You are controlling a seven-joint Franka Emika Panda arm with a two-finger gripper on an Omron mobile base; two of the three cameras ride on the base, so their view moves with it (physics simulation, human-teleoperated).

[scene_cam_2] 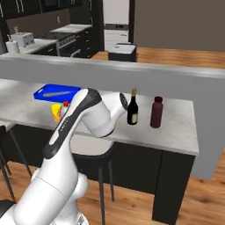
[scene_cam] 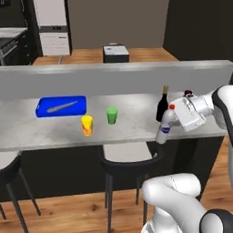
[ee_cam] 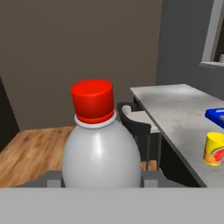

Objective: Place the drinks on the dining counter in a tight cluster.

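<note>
My gripper is shut on the small pale red-capped bottle, holding it tilted over the front edge of the dining counter. In the hand view this bottle stands between the fingertips, red cap up. Just behind it on the counter is the dark wine bottle with a gold neck. The right base view shows the wine bottle upright with the squat maroon bottle a little to its right. In the left base view only the maroon bottle's red cap peeks over my hand.
A blue tray with a grey utensil lies at the counter's left. A yellow cup and a green cup stand mid-counter. A raised grey ledge runs along the far edge. Black stools sit under the near edge.
</note>
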